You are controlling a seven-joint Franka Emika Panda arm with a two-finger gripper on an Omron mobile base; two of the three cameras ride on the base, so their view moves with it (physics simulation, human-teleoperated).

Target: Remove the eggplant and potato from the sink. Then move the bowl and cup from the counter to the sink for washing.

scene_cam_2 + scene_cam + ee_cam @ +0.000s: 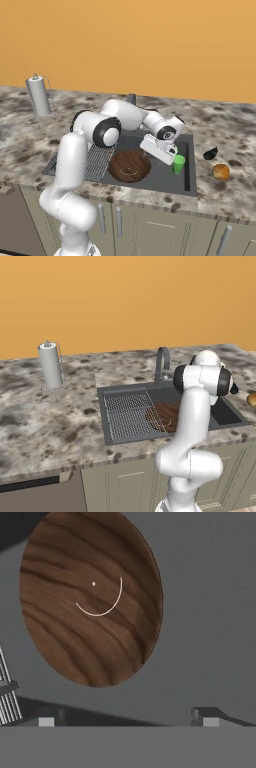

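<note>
With eggplant (210, 153) and potato (220, 172) out on the counter (235, 187), bowl (130, 166) and cup (178, 163) sit in the sink (187, 186), so our gripper (170, 157) stands jaws apart, holding nothing, beside the cup.

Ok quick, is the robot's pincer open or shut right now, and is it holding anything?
Pincer: open, holding nothing; it sits right by the green cup in the sink.
</note>
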